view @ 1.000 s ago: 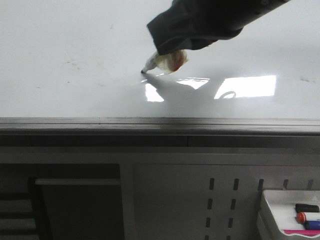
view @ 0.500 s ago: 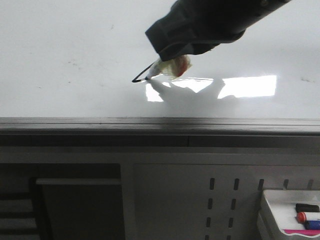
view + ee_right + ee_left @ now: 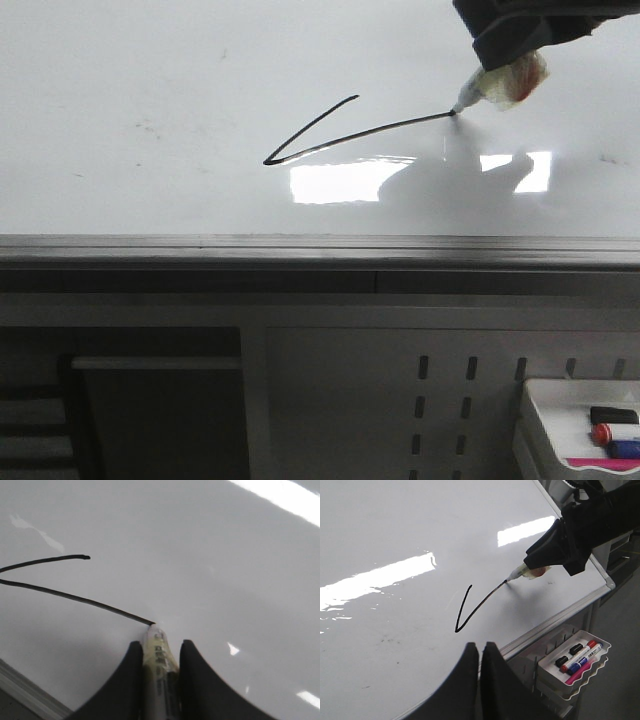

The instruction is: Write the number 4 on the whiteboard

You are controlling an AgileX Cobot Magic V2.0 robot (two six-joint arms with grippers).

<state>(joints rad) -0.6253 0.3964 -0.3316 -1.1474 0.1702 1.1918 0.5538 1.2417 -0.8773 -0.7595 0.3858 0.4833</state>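
Note:
The whiteboard [image 3: 150,80] is glossy white with a grey metal edge [image 3: 300,245]. Two joined black strokes of the number 4 [image 3: 340,136] lie on it: a short slanted line and a long crossbar meeting at a sharp corner; they also show in the left wrist view [image 3: 475,607] and the right wrist view [image 3: 70,596]. My right gripper [image 3: 159,647] is shut on a marker [image 3: 159,655], whose tip [image 3: 453,112] touches the crossbar's right end. My left gripper [image 3: 480,647] is shut and empty above the board's near edge.
A small white tray [image 3: 580,430] with several markers hangs below the board's front right edge, also in the left wrist view [image 3: 575,660]. A bright glare [image 3: 340,180] lies under the strokes. Faint dark specks [image 3: 150,128] mark the board's left part.
My right gripper has moved right with the marker, from the corner of the strokes, drawing the long crossbar. The slanted stroke, partly hidden before, is uncovered.

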